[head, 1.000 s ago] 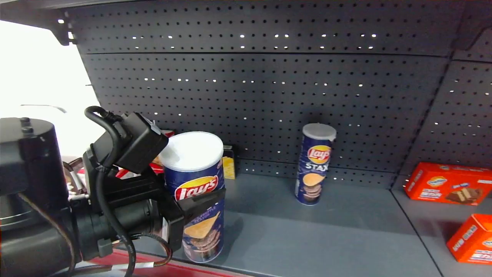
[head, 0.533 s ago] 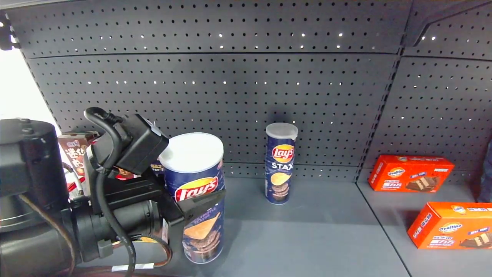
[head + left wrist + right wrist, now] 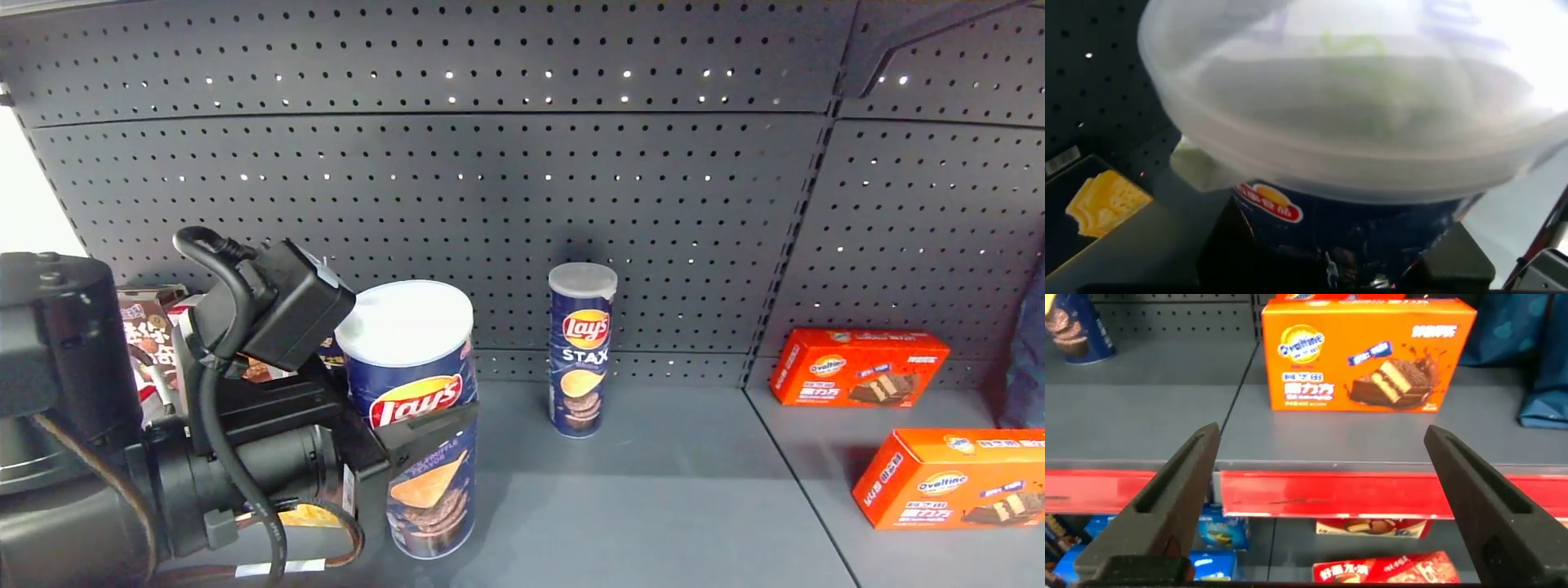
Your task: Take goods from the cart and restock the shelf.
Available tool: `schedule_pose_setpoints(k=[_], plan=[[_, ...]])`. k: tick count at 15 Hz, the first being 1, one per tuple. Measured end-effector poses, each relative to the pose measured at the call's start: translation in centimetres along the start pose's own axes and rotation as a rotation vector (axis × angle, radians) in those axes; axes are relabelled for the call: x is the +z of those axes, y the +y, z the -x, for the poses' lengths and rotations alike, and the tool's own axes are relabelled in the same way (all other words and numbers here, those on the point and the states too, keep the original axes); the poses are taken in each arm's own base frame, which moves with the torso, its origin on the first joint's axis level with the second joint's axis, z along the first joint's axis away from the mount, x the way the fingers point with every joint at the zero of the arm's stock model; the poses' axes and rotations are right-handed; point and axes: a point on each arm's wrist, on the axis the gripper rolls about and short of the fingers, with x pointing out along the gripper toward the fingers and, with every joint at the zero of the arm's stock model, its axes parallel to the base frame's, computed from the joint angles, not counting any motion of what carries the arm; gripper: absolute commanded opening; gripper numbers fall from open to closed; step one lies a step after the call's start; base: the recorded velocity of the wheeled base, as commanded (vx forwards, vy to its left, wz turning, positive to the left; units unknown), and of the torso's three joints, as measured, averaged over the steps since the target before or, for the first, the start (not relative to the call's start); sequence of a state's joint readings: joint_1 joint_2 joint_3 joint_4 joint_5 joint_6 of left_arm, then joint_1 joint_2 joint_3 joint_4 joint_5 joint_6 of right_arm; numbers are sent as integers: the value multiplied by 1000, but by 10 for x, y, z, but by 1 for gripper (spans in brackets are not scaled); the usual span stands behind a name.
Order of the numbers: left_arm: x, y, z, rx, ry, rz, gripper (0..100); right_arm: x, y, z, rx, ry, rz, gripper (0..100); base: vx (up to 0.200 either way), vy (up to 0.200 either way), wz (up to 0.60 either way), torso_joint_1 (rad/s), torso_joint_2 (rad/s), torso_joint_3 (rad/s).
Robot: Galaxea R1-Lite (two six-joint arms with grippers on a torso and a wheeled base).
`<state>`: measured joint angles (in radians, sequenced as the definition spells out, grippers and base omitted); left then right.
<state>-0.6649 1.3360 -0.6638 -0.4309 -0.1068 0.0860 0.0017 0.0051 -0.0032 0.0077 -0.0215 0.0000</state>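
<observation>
One grey shelf (image 3: 653, 506) spans my head view, backed by a dark pegboard panel (image 3: 490, 204). On its right side lie two orange boxes, one against the panel (image 3: 857, 367) and one nearer the front (image 3: 947, 482). The held can (image 3: 412, 408), the item being restocked, is upright at the left front of the shelf, close to the front edge. I cannot tell whether its base touches the deck. A second can (image 3: 581, 351) stands upright near the panel, well apart from the held can. The left gripper (image 3: 424, 433) has its jaws closed around the held can at mid-height. The left wrist view looks down on its pale lid (image 3: 1355, 98). The right gripper (image 3: 1323, 506) has its jaws spread wide with nothing between them, and faces the red edge strip (image 3: 1331, 494). My judgement is that placement is under way and not complete.

Hazards from here:
- **Release near the edge:** the can could tip off the front if its base is not seated flat.
- **Advance toward the panel:** a push off line could knock the second can over.
- **Withdrawal:** a jaw dragging on the can wall could topple it.
</observation>
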Motion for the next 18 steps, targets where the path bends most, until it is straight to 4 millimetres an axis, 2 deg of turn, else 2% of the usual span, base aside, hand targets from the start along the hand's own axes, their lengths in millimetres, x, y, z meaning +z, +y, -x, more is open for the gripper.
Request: schedule_pose_setpoints(k=[7,8,10,12,18], plan=[[-1,0,0,0,2,0,0,5,0,0,-20,12,3,100,0,0,0,0,0,0],[-1,-1,0,-2,3,0,0,15,0,1,-21,4,-7,100,0,0,0,0,0,0],[-6,-2,0,-6,4,-9,0,57,1,2,11,-10,-18,100,0,0,0,0,0,0],[-11,-3,0,-13,15,-9,0,93,2,-8,107,13,63,100,0,0,0,0,0,0],[-11,-4,4,-11,12,-6,0,150,14,-59,378,123,131,100,0,0,0,0,0,0]])
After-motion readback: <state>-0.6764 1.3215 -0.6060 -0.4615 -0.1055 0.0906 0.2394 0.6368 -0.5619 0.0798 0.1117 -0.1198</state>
